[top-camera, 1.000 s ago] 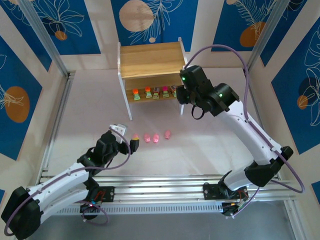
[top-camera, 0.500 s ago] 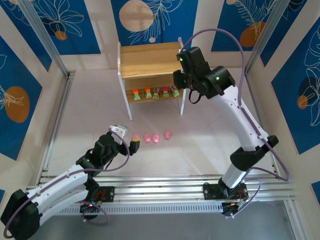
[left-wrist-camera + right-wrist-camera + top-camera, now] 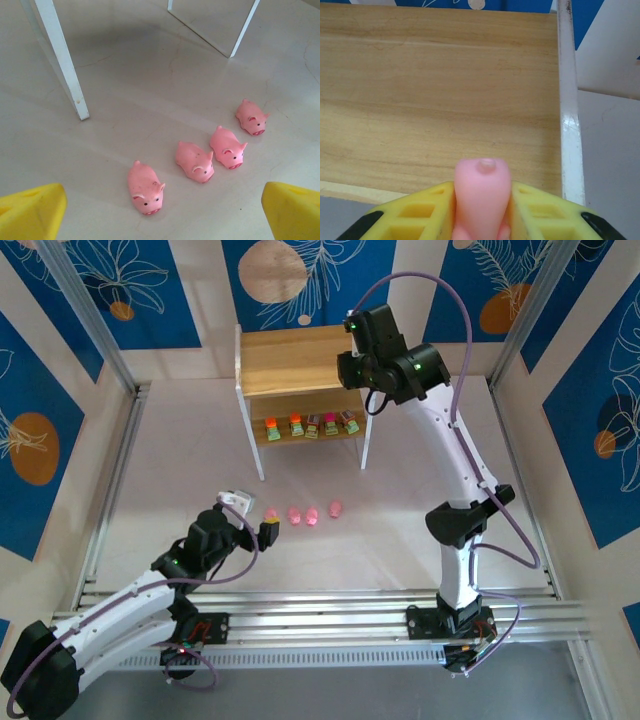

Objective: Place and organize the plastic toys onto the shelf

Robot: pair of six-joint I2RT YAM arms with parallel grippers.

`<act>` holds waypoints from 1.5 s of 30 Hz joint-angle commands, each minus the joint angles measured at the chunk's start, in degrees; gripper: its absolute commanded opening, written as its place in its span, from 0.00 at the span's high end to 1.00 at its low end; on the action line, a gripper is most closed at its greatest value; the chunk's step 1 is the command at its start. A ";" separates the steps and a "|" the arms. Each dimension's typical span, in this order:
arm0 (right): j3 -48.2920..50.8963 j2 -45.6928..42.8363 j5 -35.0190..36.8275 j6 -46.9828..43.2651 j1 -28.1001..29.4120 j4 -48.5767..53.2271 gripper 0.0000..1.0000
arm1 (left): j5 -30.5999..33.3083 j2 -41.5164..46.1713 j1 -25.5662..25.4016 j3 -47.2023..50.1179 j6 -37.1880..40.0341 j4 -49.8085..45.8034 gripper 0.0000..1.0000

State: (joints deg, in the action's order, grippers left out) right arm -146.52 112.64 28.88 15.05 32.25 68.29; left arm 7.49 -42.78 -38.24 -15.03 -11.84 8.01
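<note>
The shelf (image 3: 300,358) stands at the back, and several blocky green-based toys (image 3: 310,426) line its lower board. My right gripper (image 3: 482,192) is shut on a pink pig (image 3: 482,205), tail end forward, above the near right corner of the top board (image 3: 435,90). In the top view it (image 3: 350,368) hangs over that same corner. Several more pink pigs (image 3: 145,187) lie in a row on the table (image 3: 150,75). My left gripper (image 3: 160,215) is open, low over the table just before the nearest pig, its yellow fingertips (image 3: 30,210) wide apart.
White shelf legs (image 3: 65,70) stand beyond the pigs. A white rail (image 3: 567,100) edges the top board on the right. Blue patterned walls (image 3: 60,360) close in the table on three sides. Aluminium rails (image 3: 320,615) run along the near edge.
The right arm has risen from the front of the shelf's lower tier to above the top board, carrying the pig. The left arm has barely moved.
</note>
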 commanded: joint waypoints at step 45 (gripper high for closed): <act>-4.01 4.58 3.04 -5.58 -1.27 -1.88 0.59 | -1.95 4.93 0.69 2.46 1.31 2.27 0.00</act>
State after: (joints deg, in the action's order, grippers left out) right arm -149.95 117.73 29.61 11.55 30.72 66.87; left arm 6.39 -37.71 -38.24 -13.10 -11.42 8.21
